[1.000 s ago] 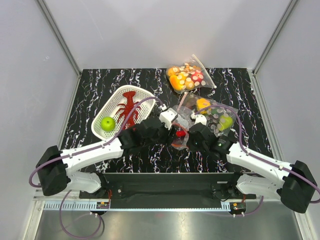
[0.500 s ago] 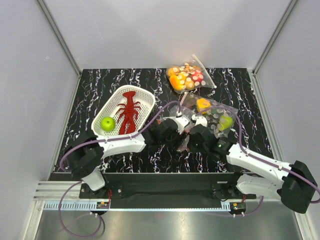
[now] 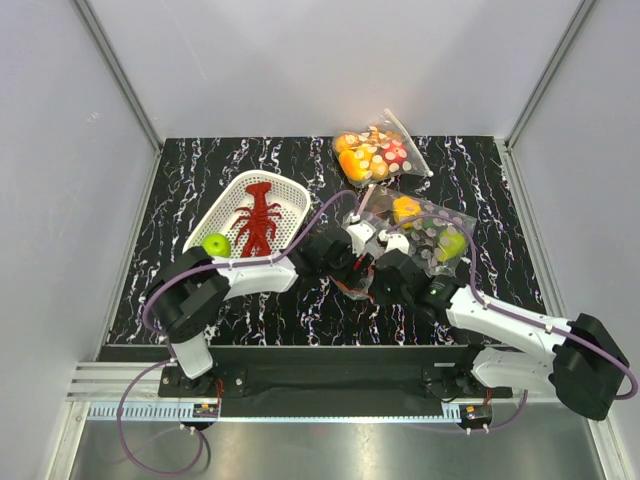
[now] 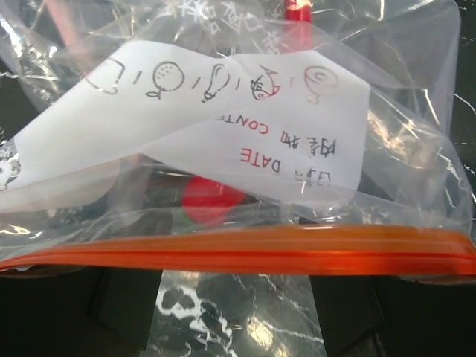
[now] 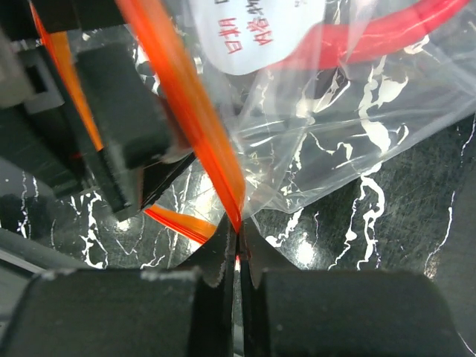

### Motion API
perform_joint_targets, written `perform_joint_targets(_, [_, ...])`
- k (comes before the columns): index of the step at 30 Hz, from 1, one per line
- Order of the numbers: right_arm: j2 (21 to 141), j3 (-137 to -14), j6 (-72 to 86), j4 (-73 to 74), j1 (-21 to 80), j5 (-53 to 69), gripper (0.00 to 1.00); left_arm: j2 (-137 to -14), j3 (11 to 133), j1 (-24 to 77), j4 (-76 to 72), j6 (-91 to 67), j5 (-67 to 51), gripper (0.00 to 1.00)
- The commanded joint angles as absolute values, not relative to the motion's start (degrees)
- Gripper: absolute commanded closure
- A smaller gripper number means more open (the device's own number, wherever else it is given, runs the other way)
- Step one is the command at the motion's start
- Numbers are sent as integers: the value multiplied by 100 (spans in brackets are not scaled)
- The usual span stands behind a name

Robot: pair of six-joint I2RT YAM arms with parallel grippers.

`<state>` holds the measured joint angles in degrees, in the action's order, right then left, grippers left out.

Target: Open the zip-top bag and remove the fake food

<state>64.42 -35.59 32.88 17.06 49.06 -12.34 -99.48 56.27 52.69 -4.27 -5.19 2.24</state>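
Observation:
The zip-top bag lies between my two grippers in the middle of the table, and it also shows in the top view. Its orange-red zip strip runs across just ahead of my left gripper, which is open with both fingers low beside the strip. My right gripper is shut on the zip strip at its end. The red chili pepper is inside the bag, under a white label, and shows in the right wrist view. The red lobster and green apple lie in a white basket.
Two polka-dotted bags of fruit lie at the back and right of centre, the second close behind my right gripper. The white basket is left of the bag, close beside my left forearm. Grey walls enclose the marble table.
My left arm has swung right and folded at the elbow, bringing its gripper up to the bag's mouth. The right gripper has kept its pinch on the strip.

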Motion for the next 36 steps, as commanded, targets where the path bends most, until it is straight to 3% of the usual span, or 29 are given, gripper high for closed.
perform_joint_targets(1, [6530,-3524,3322,1424,4843,-1195,97,-10116,5924,5168,-931,-343,18,25])
perform_joint_targets(16, [7093,-3560,3217,958,4702,-976,98,-10872,6433,4860,-730,-167,-316,29])
perform_joint_targets(24, [6970,-3463,3226,958,4649,-958,98,-11153,6715,4834,-396,-44,-220,44])
perform_joint_targets(31, [6900,-3428,3226,1010,4597,-967,98,-11198,6654,4834,-255,-35,-395,68])
perform_joint_targets(33, [6873,-3437,3199,1054,4579,-1010,98,-11022,6505,4834,-255,-35,-501,78])
perform_joint_targets(36, [6794,-3437,3191,1125,4562,-1081,98,-10653,6294,4834,-237,-114,-641,86])
